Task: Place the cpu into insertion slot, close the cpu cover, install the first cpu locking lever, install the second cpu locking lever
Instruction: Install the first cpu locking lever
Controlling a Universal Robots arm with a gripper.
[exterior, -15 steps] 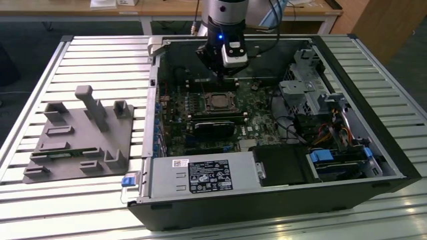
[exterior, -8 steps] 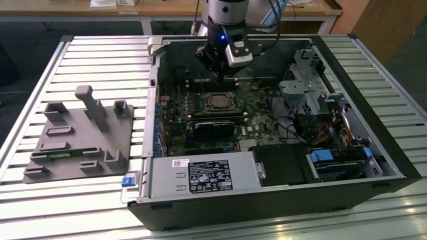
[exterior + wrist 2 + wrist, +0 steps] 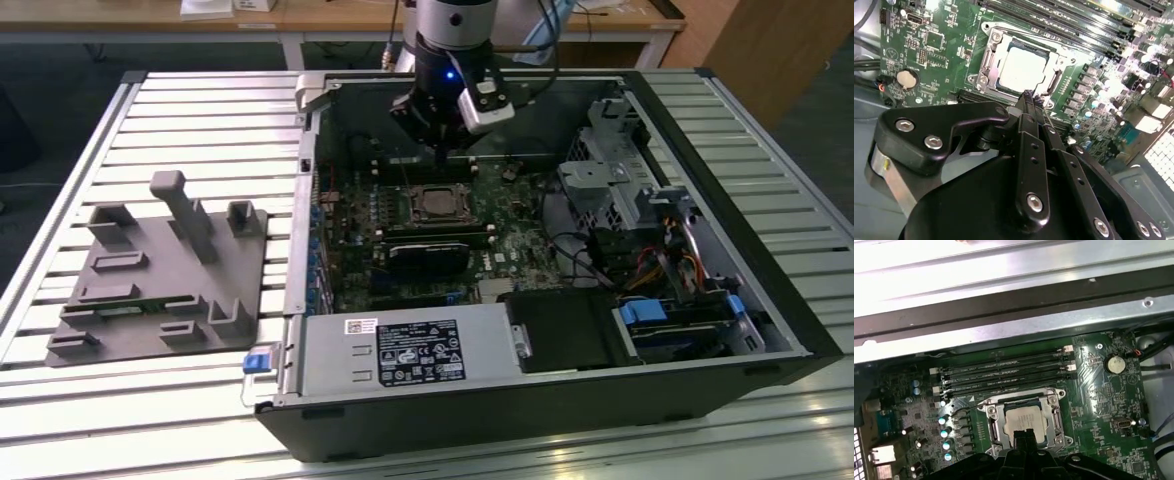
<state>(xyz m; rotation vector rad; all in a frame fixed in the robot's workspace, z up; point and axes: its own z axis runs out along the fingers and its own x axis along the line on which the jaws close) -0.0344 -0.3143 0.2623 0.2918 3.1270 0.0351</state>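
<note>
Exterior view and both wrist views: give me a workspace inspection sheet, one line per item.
Surface: slatted metal table carrying an open computer case, with the motherboard exposed.
Job's things: cpu sits in the insertion slot. The cpu cover lies flat around it. The state of the levers cannot be told.
Clutter: grey fixture plate on the table, on the exterior view's left of the case.
Claw: claw shut, its tip above the cpu and its cover. No contact.
Cables: coloured bundle by the drive bay, away from the claw.
Surroundings: wooden bench behind the table; no person seen.
</note>
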